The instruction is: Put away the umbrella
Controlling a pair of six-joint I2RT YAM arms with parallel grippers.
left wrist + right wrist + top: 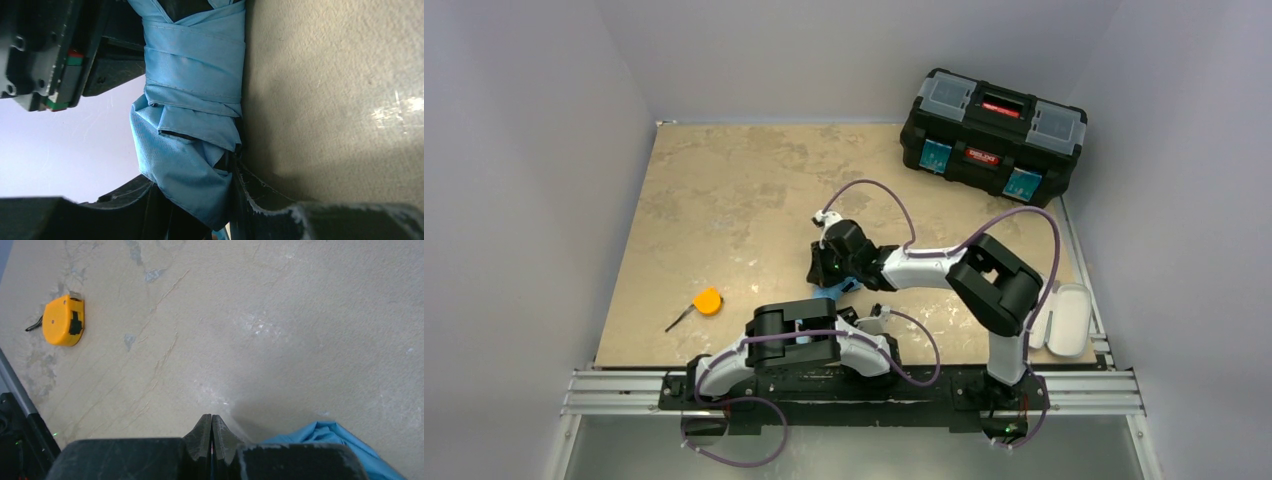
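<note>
The left gripper [192, 180] seems to clamp the folded umbrella [192, 125] just above the table [724, 200]. Its loose blue folds could slip free or snag. The right gripper [211, 432] is pinched together on nothing visible, close beside it. The tabletop is mottled beige, with a tape measure [62, 320], a black toolbox [994, 135] and pale walls around

Right hand [211, 437] fingers pressed together, arm reaching left; left hand [195, 202] clamps umbrella [192, 100]

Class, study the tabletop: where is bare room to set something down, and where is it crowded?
Bare: the far-left stretch between the back wall and the tape measure, and the middle strip left of the toolbox. Crowded: the near centre, where the left arm and right arm meet over the umbrella.
</note>
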